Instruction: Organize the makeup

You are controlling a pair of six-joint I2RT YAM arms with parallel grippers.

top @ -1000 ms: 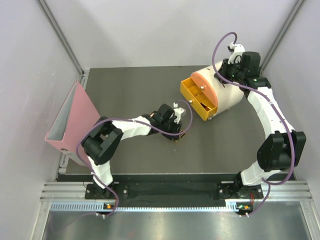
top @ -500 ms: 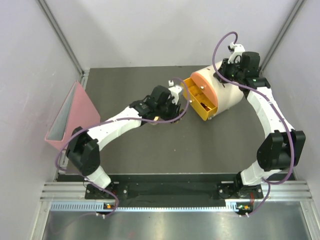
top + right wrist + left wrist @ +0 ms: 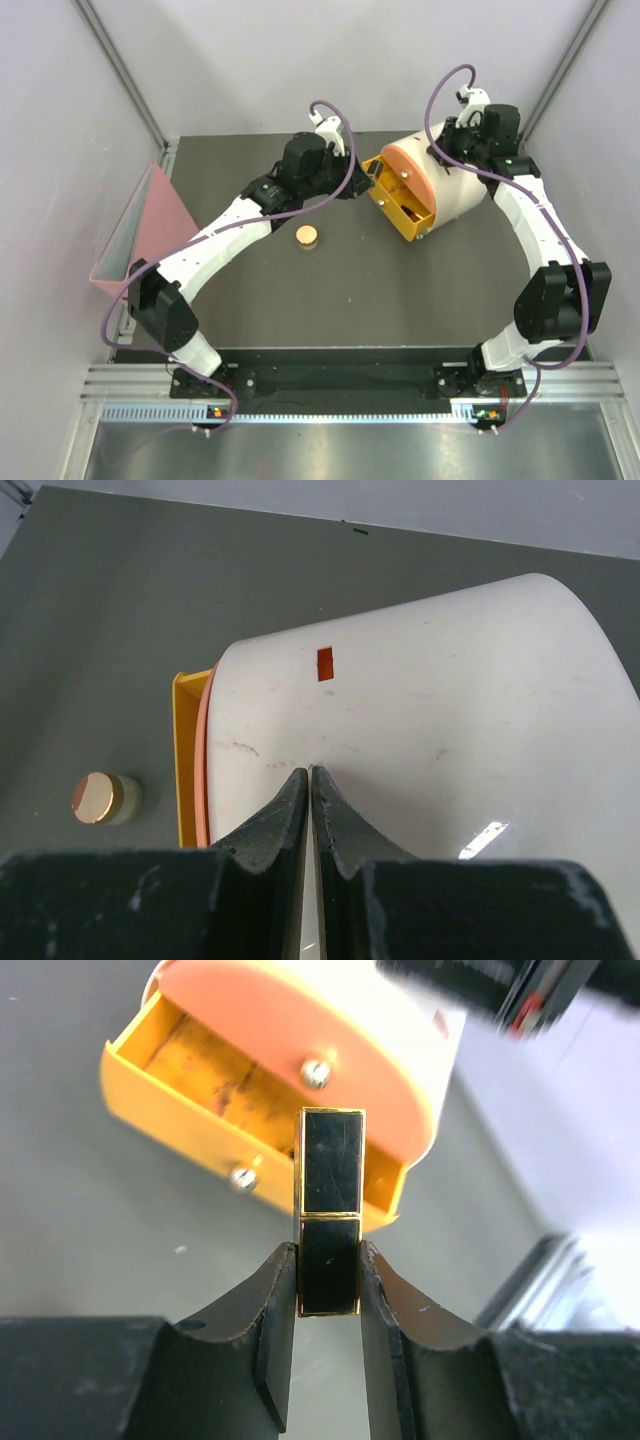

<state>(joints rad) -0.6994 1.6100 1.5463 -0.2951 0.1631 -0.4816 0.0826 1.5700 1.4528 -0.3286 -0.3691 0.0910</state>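
Observation:
My left gripper [image 3: 328, 1260] is shut on a black-and-gold rectangular case [image 3: 331, 1190], held upright in the air in front of the open orange-yellow drawer [image 3: 215, 1110] of the cream box [image 3: 450, 185]. In the top view the left gripper [image 3: 352, 185] hovers just left of that drawer [image 3: 400, 205]. The round peach-tan compact [image 3: 307, 236] lies on the mat below the left arm; it also shows in the right wrist view [image 3: 100, 797]. My right gripper [image 3: 311, 780] is shut and empty, its tips pressed on the top of the cream box [image 3: 430, 710]. Another dark makeup item lies in the open drawer.
A pink binder [image 3: 140, 235] stands open at the mat's left edge. The dark mat [image 3: 400, 290] ends at a metal rail in front. Grey walls close in the left, back and right sides.
My left arm has lifted the black-and-gold case off the mat and carried it back and up toward the open drawer, uncovering the compact. The right arm has not moved.

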